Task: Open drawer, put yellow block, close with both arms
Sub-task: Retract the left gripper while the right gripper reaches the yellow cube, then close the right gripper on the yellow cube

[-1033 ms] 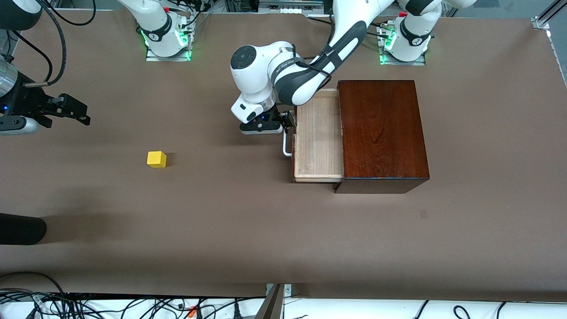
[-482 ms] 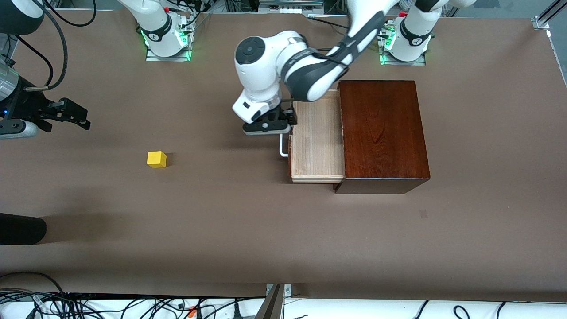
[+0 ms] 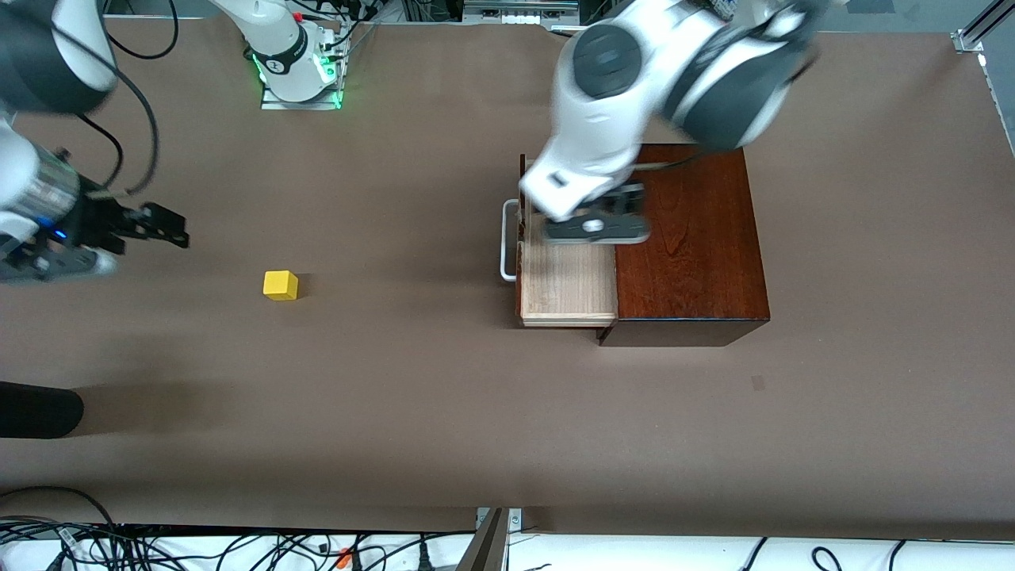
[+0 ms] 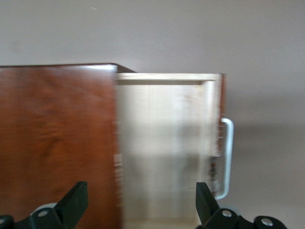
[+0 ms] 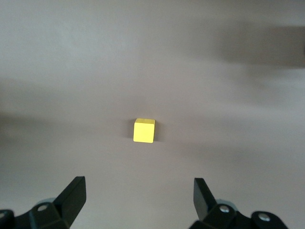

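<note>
The drawer [image 3: 567, 281] stands pulled out of the reddish-brown box [image 3: 690, 246], its pale tray empty and its white handle [image 3: 507, 238] free. My left gripper [image 3: 595, 228] is open and empty, raised over the seam between the drawer and the box. In the left wrist view the drawer [image 4: 162, 138], the handle [image 4: 228, 157] and the box [image 4: 57, 143] lie below the open left gripper [image 4: 141, 205]. The yellow block [image 3: 281, 285] sits on the table toward the right arm's end. My right gripper [image 3: 162, 228] is open, in the air short of it. In the right wrist view the block [image 5: 144, 130] lies ahead of the open gripper [image 5: 138, 198].
A dark rounded object [image 3: 40, 408] lies at the table's edge at the right arm's end, nearer to the front camera than the block. Cables [image 3: 238, 547] run along the near edge. The right arm's base [image 3: 297, 71] stands at the back.
My left gripper has moved away from the handle, risen and swung over the drawer and box. The drawer slid out slightly more. My right gripper has moved a little toward the block.
</note>
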Available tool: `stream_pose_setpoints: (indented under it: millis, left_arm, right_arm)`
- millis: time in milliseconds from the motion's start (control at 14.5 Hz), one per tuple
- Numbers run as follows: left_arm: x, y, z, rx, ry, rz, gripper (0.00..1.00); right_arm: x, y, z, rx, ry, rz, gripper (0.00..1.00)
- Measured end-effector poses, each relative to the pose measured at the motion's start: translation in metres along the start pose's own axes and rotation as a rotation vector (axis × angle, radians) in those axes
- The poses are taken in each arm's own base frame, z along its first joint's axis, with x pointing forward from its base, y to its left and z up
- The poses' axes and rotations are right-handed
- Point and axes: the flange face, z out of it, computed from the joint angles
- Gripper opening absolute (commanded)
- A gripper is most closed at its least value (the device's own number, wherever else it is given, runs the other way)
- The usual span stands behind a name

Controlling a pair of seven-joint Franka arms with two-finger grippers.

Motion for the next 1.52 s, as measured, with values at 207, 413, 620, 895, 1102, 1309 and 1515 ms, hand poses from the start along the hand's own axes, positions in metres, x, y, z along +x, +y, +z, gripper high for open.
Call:
stream_pose_setpoints:
  millis: [207, 413, 620, 895, 1102, 1309, 1515]
  left_arm:
    - [-0.002, -0.048, -0.021, -0.009, 0.001, -0.009, 1.0]
    - [0.001, -0.084, -0.029, -0.008, 0.005, -0.044, 1.0]
    - [0.011, -0.135, -0.042, -0.037, -0.014, -0.024, 1.0]
    - [0.018, -0.218, -0.061, -0.068, -0.031, 0.01, 1.0]
    - [0.015, -0.279, -0.07, -0.084, -0.034, 0.04, 1.0]
    - [0.01, -0.319, -0.067, -0.086, -0.038, 0.055, 1.0]
    - [0.014, -0.334, -0.055, -0.088, -0.025, 0.067, 1.0]
  right_arm:
    - [0.023, -0.005, 0.054, 0.0, -0.039, -0.022, 1.0]
    - [0.035, -0.012, 0.105, -0.006, -0.02, -0.034, 1.0]
    - [0.034, -0.016, 0.139, -0.008, -0.014, -0.039, 1.0]
    - [0.026, -0.034, 0.182, -0.013, -0.006, -0.011, 1.0]
    - [0.017, -0.038, 0.224, -0.016, -0.001, 0.012, 1.0]
    - [0.003, -0.034, 0.265, -0.02, 0.012, 0.018, 1.0]
    - [-0.005, -0.032, 0.278, -0.021, 0.009, 0.021, 1.0]
